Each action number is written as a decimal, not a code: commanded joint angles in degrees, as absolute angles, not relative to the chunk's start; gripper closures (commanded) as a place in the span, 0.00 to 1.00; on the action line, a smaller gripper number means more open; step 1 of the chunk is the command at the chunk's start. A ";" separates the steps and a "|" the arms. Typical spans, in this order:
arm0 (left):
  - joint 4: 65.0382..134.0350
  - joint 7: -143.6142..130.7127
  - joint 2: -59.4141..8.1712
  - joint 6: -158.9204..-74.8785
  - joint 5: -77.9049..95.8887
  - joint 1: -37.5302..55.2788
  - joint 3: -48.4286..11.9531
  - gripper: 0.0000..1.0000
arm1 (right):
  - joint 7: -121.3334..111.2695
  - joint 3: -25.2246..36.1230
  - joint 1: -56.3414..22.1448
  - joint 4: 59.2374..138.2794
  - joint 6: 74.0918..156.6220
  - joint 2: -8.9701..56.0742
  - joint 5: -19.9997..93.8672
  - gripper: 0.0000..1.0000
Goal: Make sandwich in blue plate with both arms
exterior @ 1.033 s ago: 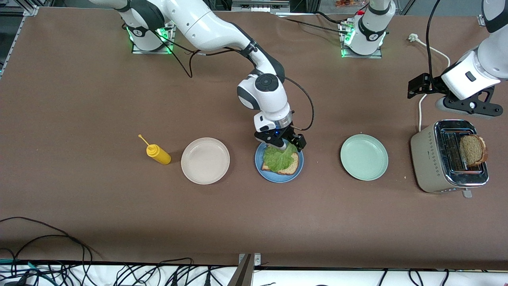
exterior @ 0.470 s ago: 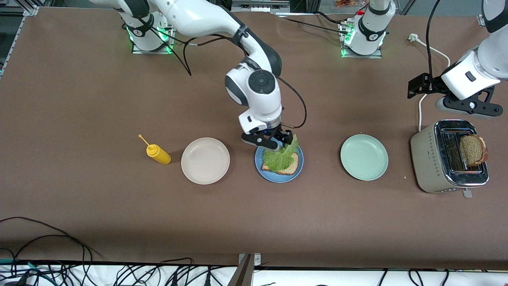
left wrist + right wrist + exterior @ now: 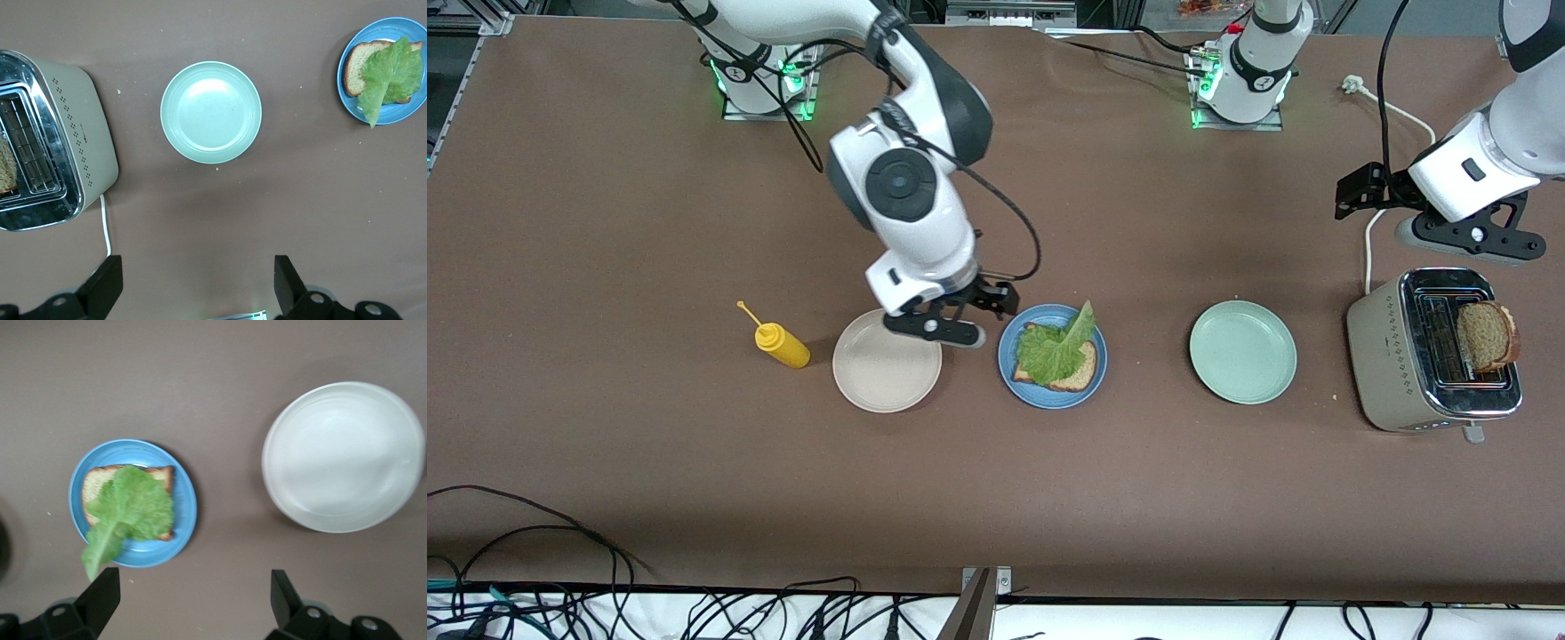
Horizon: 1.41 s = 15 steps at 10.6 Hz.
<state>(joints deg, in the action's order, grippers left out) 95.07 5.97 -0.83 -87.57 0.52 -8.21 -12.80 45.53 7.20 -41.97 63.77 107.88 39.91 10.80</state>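
The blue plate holds one brown bread slice with a ruffled lettuce leaf lying on it; the leaf's tip sticks past the rim. The right wrist view shows the same blue plate and lettuce. A second bread slice stands in the toaster. My right gripper hangs open and empty over the gap between the off-white plate and the blue plate. My left gripper is open and empty over the table beside the toaster.
A yellow squeeze bottle stands beside the off-white plate. A mint-green plate lies between the blue plate and the toaster. The toaster's white cord runs toward the bases. Cables lie along the table's front edge.
My right gripper lifted off the blue plate and swung toward the off-white plate, leaving the lettuce on the bread. The left arm barely shifted.
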 commanded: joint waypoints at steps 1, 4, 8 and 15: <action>95.89 5.71 0.53 -87.28 1.58 -8.61 -13.01 0.00 | 33.70 6.77 -37.19 72.84 102.32 29.82 13.01 0.00; 95.89 5.71 0.61 -87.19 1.58 -8.61 -13.01 0.00 | 20.52 6.68 -31.48 80.82 99.14 21.21 12.66 0.00; 95.98 5.71 0.62 -87.19 1.58 -8.61 -12.92 0.00 | 9.51 6.59 -24.45 90.25 99.14 11.70 8.88 0.00; 95.89 5.71 0.53 -87.19 1.58 -8.61 -12.83 0.00 | 3.25 -5.18 -7.48 96.24 94.75 0.80 -0.08 0.00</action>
<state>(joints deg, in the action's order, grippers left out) 95.08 5.97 -0.70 -87.51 0.52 -8.26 -12.81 5.61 -1.04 -13.17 94.09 96.33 4.30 2.07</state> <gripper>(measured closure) 0.000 0.000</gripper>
